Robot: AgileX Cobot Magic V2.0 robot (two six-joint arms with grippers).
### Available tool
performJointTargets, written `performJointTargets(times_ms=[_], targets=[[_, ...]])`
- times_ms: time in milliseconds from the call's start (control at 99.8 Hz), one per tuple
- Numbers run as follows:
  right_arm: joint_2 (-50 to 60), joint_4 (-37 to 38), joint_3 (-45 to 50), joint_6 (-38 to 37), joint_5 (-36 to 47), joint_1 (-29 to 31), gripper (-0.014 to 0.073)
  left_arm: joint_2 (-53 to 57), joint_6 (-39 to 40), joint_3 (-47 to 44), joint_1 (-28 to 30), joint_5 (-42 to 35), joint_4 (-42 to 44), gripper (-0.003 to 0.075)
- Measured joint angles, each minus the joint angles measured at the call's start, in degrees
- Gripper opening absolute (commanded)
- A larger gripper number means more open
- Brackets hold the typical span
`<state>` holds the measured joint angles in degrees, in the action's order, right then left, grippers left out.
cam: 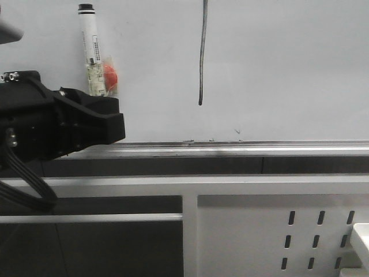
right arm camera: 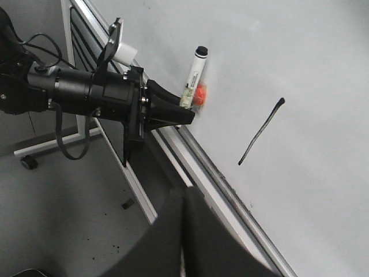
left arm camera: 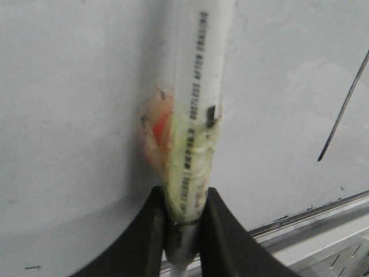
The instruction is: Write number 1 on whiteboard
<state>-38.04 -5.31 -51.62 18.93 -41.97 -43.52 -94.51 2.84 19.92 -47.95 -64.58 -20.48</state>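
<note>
1. One large, glossy white-grey whiteboard (cam: 288,69) fills the background, with one silver metal tray rail (cam: 242,149) along its lower edge
2. One number 1 (cam: 202,55) shows on the board: a single thin, slightly curved, near-vertical dark stroke, up near the middle of the front view and well to the right of the marker
3. One white plastic marker pen (cam: 91,49) with a black cap end stands nearly upright against the board, a bit of orange-red material (cam: 109,75) taped to its lower barrel
4. The black left gripper (left arm camera: 183,222) reaches in level from the left toward the board, its jaws clamped on the marker's lower end
5. The black right gripper (right arm camera: 183,231) is held back from the board, looking along it; its jaws lie pressed together, holding nothing
6. Below the rail sits one white perforated metal panel (cam: 277,231)
</note>
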Motion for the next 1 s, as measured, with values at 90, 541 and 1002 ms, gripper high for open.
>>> performJointTargets(times_ms=[90, 541, 1002], targets=[[0.00, 0.00, 0.00, 0.00, 0.00, 0.00, -0.0070, 0.00, 0.10, 0.09, 0.00, 0.04, 0.00, -0.0020], [0.00, 0.09, 0.00, 0.00, 0.00, 0.00, -0.0070, 0.00, 0.10, 0.39, 0.00, 0.04, 0.83, 0.0331], [0.00, 0.09, 0.00, 0.00, -0.11, 0.00, -0.0070, 2.41, 0.22, -3.14, 0.00, -0.32, 1.24, 0.0337]])
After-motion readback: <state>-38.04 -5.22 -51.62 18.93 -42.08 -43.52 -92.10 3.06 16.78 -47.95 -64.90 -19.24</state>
